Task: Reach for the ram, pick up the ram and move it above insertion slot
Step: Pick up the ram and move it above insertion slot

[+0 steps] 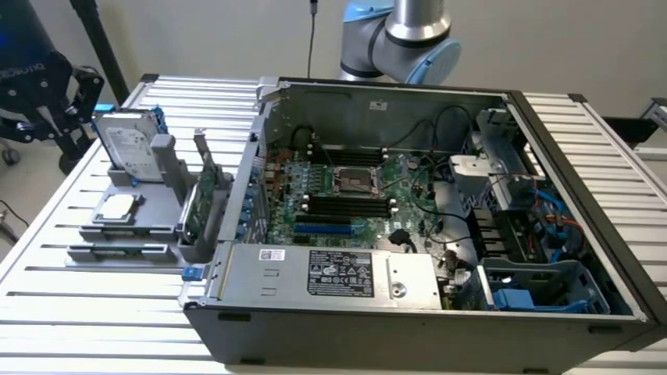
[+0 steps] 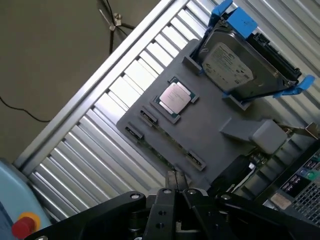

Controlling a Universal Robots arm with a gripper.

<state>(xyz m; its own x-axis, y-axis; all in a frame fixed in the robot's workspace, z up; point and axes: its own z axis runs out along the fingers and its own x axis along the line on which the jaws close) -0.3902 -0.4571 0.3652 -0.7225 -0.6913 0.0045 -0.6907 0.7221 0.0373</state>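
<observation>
The black two-fingered pincer (image 2: 176, 176) is shut, its slim fingers (image 2: 172, 181) pressed flat together with nothing between them. In the wrist view the ram (image 2: 162, 154), a long, thin green circuit-board stick, sits just beyond the fingertips. It lies lengthwise in the groove along the nearest edge of a flat grey plastic holder (image 2: 210, 125), and the pincer is not touching it. In the exterior view the ram (image 1: 117, 250) lies in that holder (image 1: 156, 215) with nothing on it.

Farther out from the pincer, a square silver processor chip (image 2: 174, 96) lies in a recess in the holder. Beyond the chip a silver-grey boxy hard drive (image 2: 235, 65) with blue plastic rails stands on edge. The holder rests on a ribbed aluminium table (image 2: 90, 145). The exterior view shows the holder beside an open dark computer case (image 1: 312, 336), with the pale blue and grey robot arm (image 1: 401, 35) behind the case.
</observation>
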